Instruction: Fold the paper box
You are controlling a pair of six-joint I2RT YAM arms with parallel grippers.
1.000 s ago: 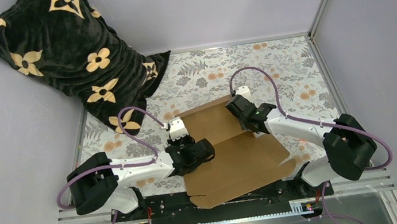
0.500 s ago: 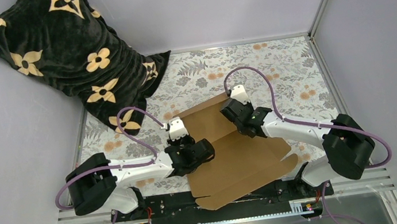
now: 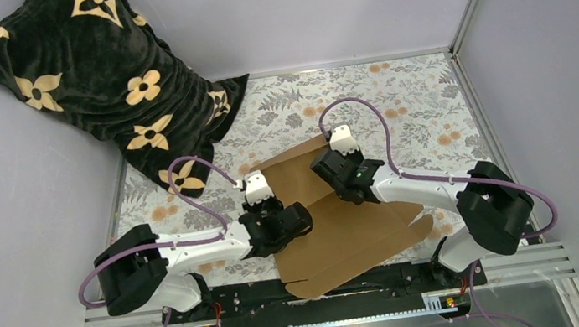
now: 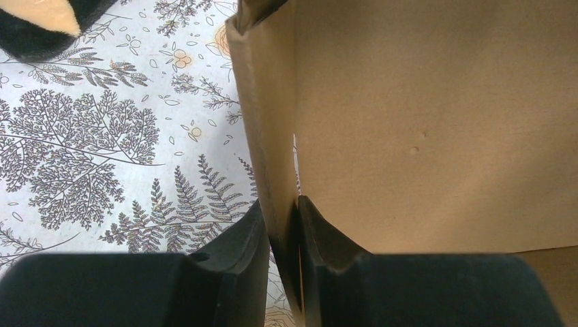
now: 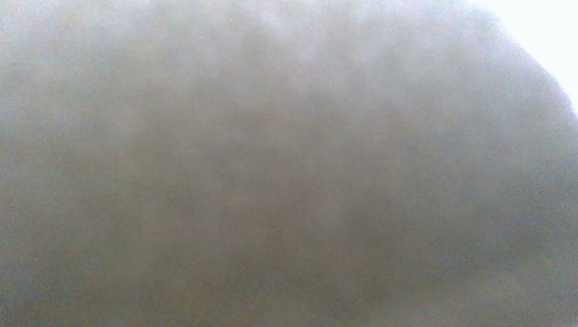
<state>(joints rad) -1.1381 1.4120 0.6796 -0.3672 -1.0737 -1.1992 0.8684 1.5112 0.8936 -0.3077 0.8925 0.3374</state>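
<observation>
The paper box (image 3: 338,233) is a brown cardboard sheet, partly folded, lying near the table's front edge between my arms. My left gripper (image 3: 289,221) is shut on the box's left wall; in the left wrist view the two black fingers pinch the upright cardboard wall (image 4: 272,136) at the gripper (image 4: 283,235). My right gripper (image 3: 337,176) presses against the raised rear panel of the box. The right wrist view shows only a blurred grey-brown surface right at the lens, so its fingers are hidden.
A black pillow with tan flowers (image 3: 89,80) leans in the back left corner. The floral tablecloth (image 3: 396,99) covers the table. Grey walls and a metal frame post (image 3: 469,13) close the sides. The black front rail (image 3: 244,296) runs along the near edge.
My right gripper has moved a little up and back, pushing the rear panel. The box's front part has shifted slightly back. My left gripper has stayed put, holding the wall.
</observation>
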